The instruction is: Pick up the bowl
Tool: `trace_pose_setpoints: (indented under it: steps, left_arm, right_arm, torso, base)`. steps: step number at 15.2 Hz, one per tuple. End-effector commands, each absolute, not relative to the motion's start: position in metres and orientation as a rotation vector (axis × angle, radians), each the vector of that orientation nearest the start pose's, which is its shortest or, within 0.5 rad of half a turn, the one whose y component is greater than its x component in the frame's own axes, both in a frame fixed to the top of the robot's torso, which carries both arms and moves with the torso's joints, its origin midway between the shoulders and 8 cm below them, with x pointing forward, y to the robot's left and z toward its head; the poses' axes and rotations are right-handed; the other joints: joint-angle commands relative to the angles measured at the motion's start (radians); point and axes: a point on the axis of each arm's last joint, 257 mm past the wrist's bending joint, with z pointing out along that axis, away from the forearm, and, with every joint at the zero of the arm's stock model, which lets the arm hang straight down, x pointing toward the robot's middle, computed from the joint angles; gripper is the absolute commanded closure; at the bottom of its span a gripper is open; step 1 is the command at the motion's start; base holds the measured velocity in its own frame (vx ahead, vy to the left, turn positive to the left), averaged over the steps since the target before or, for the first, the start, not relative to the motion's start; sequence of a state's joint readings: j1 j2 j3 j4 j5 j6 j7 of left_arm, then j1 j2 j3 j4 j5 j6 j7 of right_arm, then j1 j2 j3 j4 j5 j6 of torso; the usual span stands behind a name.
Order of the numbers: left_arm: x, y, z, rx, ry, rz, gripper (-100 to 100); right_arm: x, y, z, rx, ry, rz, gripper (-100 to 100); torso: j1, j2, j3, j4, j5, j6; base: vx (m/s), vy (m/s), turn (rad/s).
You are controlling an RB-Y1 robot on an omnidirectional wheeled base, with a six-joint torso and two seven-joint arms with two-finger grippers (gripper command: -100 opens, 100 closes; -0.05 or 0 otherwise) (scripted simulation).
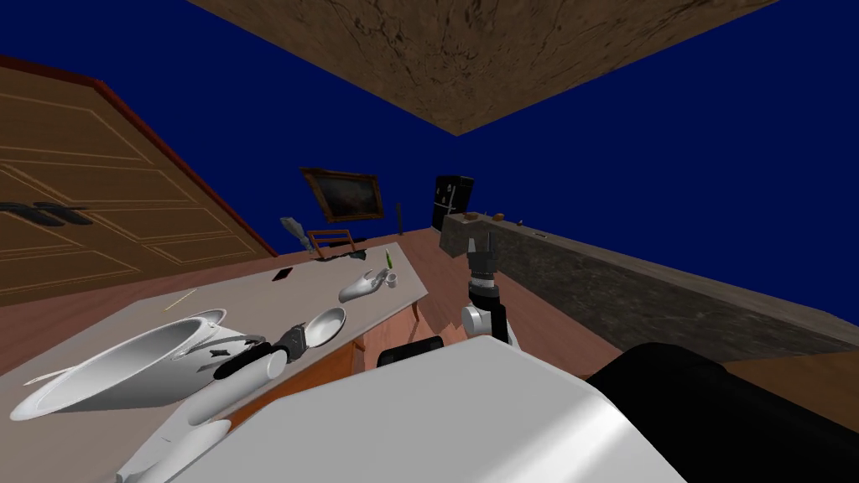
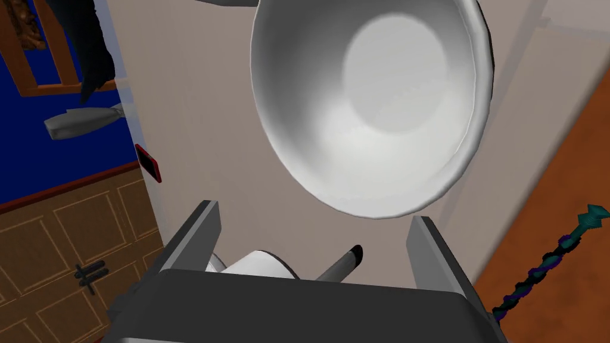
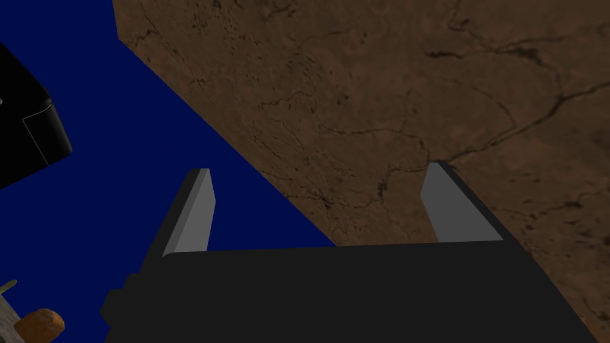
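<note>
The left end effector stands wide open above the beige bench. The white bowl sits upright on the bench just ahead of its fingertips, its near rim about level with them. Further right, the right end effector points upward, well apart from the bowl, its fingers also spread wide.
</note>
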State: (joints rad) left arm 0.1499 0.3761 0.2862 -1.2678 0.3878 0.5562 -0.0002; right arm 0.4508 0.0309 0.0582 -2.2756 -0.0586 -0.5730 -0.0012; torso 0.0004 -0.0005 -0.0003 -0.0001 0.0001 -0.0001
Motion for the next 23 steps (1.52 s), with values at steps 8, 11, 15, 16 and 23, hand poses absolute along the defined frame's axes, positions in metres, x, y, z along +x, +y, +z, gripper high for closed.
trace_pose_setpoints:
  steps: [8,11,15,16,23]
  left_arm:
    - [0.301,0.513,-0.519,-2.345,1.352,-0.355,-100]
    - [0.286,0.506,-0.533,-2.442,1.344,-0.323,-100]
    - [0.271,0.496,-0.546,-2.551,1.335,-0.293,-100]
    - [0.267,0.493,-0.548,-2.576,1.333,-0.286,-100]
    - [0.263,0.475,-0.569,-2.590,1.332,-0.287,-100]
  right_arm:
    - [0.336,-0.264,0.051,0.633,0.468,1.437,0]
    - [0.336,-0.264,0.051,0.633,0.468,1.437,0]
    - [0.336,-0.264,0.051,0.633,0.468,1.437,0]
    - [0.336,-0.264,0.051,0.633,0.468,1.437,0]
    - [0.336,-0.264,0.051,0.633,0.468,1.437,0]
  torso:
    - [0.000,-0.001,0.000,0.000,0.000,0.000]
    - [0.000,-0.001,-0.001,0.000,0.000,0.000]
    - [0.000,-0.001,-0.001,0.000,0.000,0.000]
    - [0.000,-0.002,-0.001,0.000,0.000,0.000]
    - [0.004,-0.002,-0.001,0.000,0.001,0.000]
  base:
    - [0.007,0.001,-0.090]
    - [0.016,0.003,-0.088]
    - [0.021,0.003,-0.092]
    - [0.032,0.003,-0.095]
    - [0.024,0.033,-0.019]
